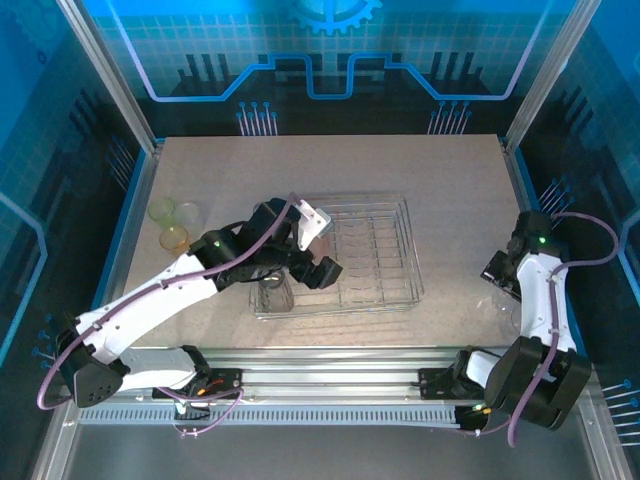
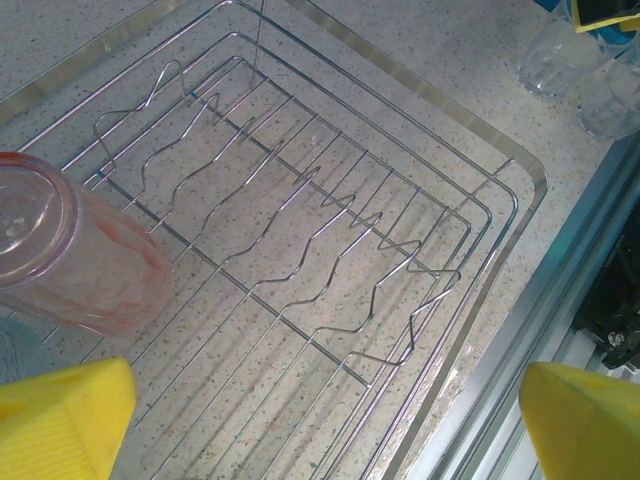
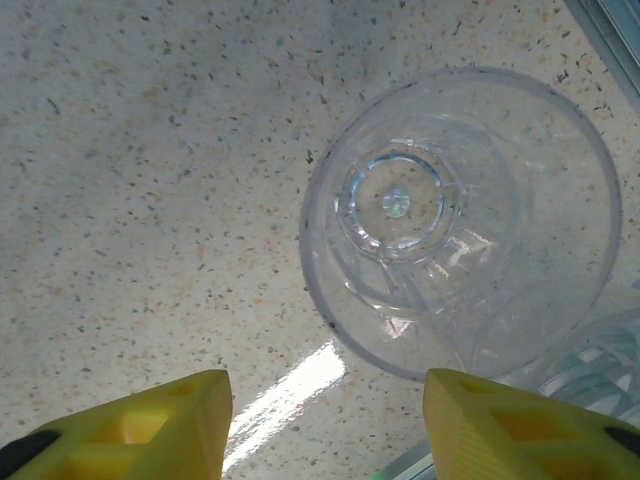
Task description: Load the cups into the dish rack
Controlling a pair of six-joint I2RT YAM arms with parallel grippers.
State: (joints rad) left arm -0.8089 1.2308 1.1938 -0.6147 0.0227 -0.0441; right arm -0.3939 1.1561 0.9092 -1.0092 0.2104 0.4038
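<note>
The silver wire dish rack lies mid-table. A pink cup stands upside down inside the rack's left part, and a smoky dark cup stands in the near-left corner. My left gripper hovers open over the rack's tines with nothing between its yellow fingers; from above it is over the rack's left end. My right gripper hangs open just above the table, short of a clear upright cup. A second pale cup touches that one. Yellow-green cups stand far left.
The table's metal front rail runs along the near edge, close to the clear cups by the right arm. A blue side wall stands just beyond the yellow-green cups. Bare tabletop lies behind the rack.
</note>
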